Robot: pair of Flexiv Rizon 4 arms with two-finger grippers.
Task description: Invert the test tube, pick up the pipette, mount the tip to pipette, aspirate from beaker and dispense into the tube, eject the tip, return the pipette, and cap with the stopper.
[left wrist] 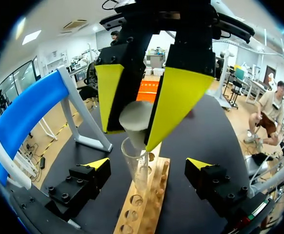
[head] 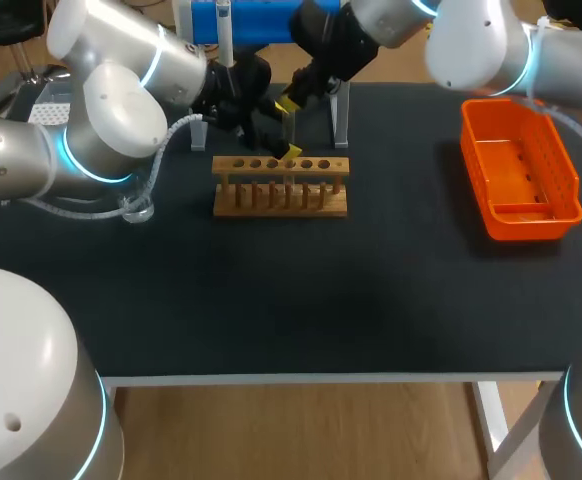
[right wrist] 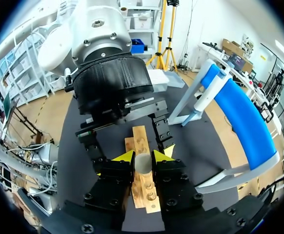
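Observation:
A clear test tube [left wrist: 134, 163] stands upright in the wooden rack [head: 281, 186] near the table's far edge. My right gripper [right wrist: 143, 157] is shut on a grey stopper [right wrist: 143, 162] and holds it just over the tube's mouth. In the left wrist view the same stopper [left wrist: 134, 122] sits between the right arm's big yellow fingers [left wrist: 178, 105]. My left gripper [left wrist: 147, 168] is open, its tips wide apart on either side of the tube and rack [left wrist: 142, 204], touching neither. In the head view both grippers meet above the rack; the right gripper [head: 290, 122] comes from the far right.
A blue pipette stand [head: 239, 20] with the white pipette [head: 224, 35] is behind the rack. An orange basket [head: 519, 170] lies at the right. A small glass beaker [head: 137, 210] sits left of the rack, under my left arm.

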